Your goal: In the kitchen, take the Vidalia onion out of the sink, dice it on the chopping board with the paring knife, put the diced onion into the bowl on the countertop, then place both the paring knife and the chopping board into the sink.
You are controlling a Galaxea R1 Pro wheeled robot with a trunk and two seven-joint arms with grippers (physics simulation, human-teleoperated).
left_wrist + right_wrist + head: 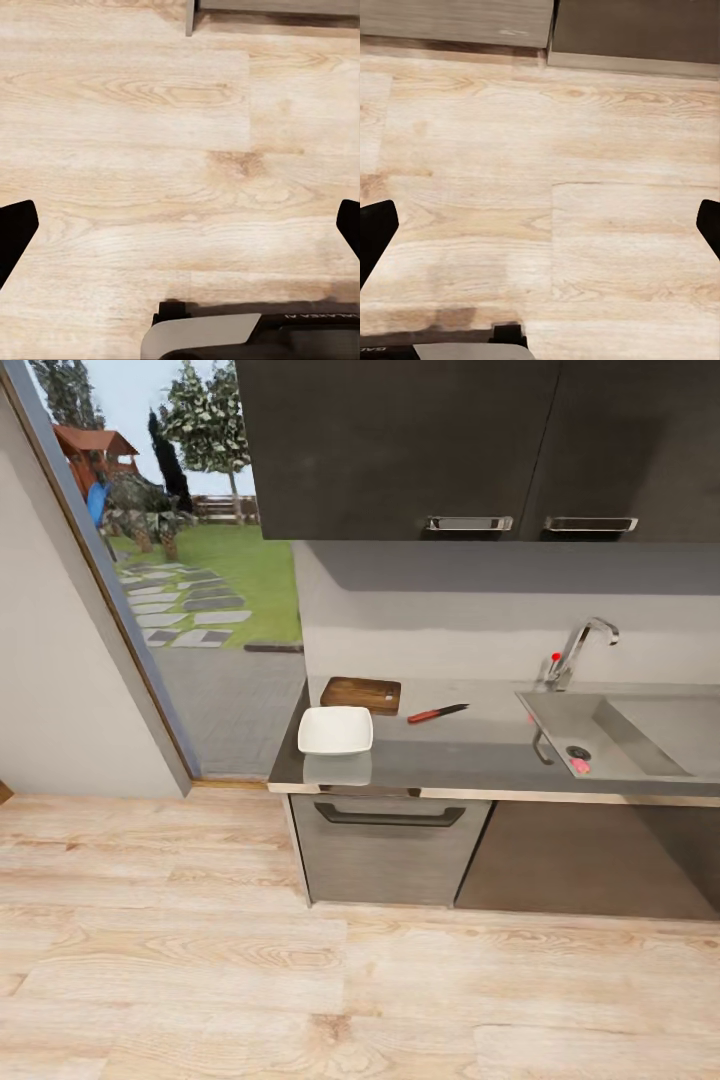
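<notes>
I drive toward the sink [640,735], where the Vidalia onion [580,765] lies beside the drain, both tools spread wide and empty over the floor [300,980], stopping square within reach.

So the right hand [540,225] is just hanging over the pale, light-oak wooden plank floor [540,172] with its two black fingertips [375,232] poking in at opposite edges, spread wide with nothing between them. Under them the planks show wavy grain and a couple of board seams. At the far end of the floor sit the bases of two cabinet fronts, a grey wood-grain cabinet panel [454,19] and a darker brown-grey cabinet panel [637,30] right beside it.
</notes>
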